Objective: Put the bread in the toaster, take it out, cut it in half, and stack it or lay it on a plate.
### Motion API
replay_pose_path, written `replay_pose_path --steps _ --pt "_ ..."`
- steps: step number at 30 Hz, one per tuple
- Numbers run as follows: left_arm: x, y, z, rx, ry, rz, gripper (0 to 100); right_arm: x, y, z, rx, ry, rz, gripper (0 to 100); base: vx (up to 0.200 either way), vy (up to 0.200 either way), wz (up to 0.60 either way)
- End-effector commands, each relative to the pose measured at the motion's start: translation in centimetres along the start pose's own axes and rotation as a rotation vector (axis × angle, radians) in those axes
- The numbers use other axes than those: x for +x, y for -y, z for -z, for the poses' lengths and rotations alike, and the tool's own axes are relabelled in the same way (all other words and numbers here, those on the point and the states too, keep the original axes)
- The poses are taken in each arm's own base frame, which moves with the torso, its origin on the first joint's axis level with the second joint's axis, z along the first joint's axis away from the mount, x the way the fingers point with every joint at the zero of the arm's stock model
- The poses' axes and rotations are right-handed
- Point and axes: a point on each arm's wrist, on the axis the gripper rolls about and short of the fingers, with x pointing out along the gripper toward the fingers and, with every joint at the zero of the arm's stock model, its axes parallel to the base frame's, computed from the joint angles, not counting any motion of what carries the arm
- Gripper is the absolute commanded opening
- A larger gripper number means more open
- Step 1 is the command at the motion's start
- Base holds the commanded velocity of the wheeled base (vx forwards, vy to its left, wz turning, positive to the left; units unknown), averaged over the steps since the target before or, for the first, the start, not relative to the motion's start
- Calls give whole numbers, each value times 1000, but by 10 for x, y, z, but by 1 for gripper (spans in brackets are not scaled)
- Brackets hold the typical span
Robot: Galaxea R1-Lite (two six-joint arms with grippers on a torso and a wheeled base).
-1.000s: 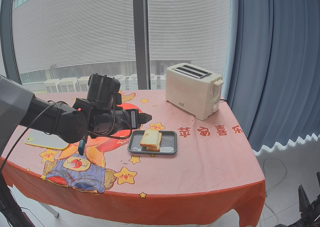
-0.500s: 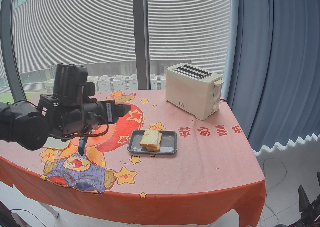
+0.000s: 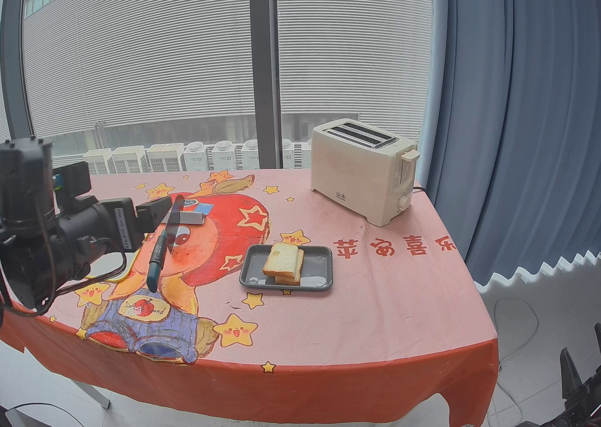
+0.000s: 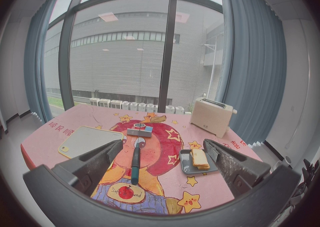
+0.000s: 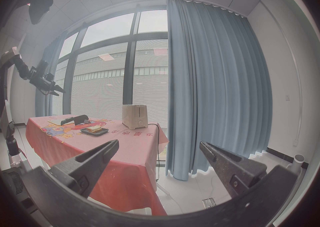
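Two bread halves (image 3: 283,262) lie stacked on a dark tray (image 3: 319,272) at mid-table, seen as bread (image 4: 199,157) in the left wrist view. The cream toaster (image 3: 363,168) stands at the back right with empty slots. My left gripper (image 3: 161,208) hovers over the table's left side, well left of the tray, open (image 4: 161,147) with nothing between its fingers. A teal-handled knife (image 3: 158,251) lies below it, its blade on a small rest (image 3: 190,218). My right gripper (image 5: 158,149) is open, low and off the table's right side.
A pale cutting board (image 4: 88,139) lies at the table's left. The toaster's cord (image 5: 157,147) hangs over the right edge. Blue curtains (image 3: 519,109) close off the right side. Window glass runs behind the table.
My left arm has pulled back leftward from beside the tray to the table's left edge, uncovering the knife and its rest. Bread, tray and toaster have not moved.
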Motion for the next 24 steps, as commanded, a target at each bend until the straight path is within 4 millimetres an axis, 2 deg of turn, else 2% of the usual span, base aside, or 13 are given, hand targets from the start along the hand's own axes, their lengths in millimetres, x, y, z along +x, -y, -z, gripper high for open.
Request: replay_pose_path --steps 1,16,18,19,20,21,24 --pt "-46 -17 3 -41 154 24 100 0 0 5 -1 -2 -1 100 0 0 0" --pt "-98 -60 30 -91 293 -52 100 0 0 5 -2 -2 -1 100 0 0 0" --pt "-116 -70 46 -72 331 -50 100 0 0 5 -1 -2 -1 100 0 0 0" --pt "-116 -70 46 -72 331 -50 100 0 0 5 -1 -2 -1 100 0 0 0" --pt "-130 -74 56 -56 371 -48 100 0 0 5 -1 -2 -1 100 0 0 0" --pt "-134 -76 60 -46 384 -53 100 0 0 5 -2 -2 -1 100 0 0 0" --pt "-153 -81 87 13 437 -37 100 0 0 5 -1 -2 -1 100 0 0 0"
